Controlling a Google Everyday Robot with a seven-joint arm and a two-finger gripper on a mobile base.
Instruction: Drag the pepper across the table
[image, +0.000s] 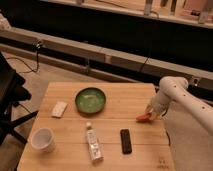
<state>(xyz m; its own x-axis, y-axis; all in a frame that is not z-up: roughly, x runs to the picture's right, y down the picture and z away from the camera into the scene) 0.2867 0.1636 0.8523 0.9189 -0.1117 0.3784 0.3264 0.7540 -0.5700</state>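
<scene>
Light wood planks made up the table (107, 142) you were working over, and on it you had one of each thing, six in all. Farthest left stood a single white cup (43, 139), near the front corner. Behind it lay one small pale packet (59, 109), flat on the boards. Next came one green bowl (90, 100), round and shallow, toward the back. In front of the bowl one clear bottle (93, 143) lay on its side; its label carried print, but you could not have read any of it. Just right of that lay one black remote (126, 141), pointing front to back. A small dark mark (161, 161) sat at the front right corner, also unreadable. At the right edge lay the one pepper (143, 118), red-orange, with the gripper (151, 113) right against its far end, hanging from the white arm (186, 99). Whether that claw was clamped on the pepper or merely pressing it, you could not tell.
</scene>
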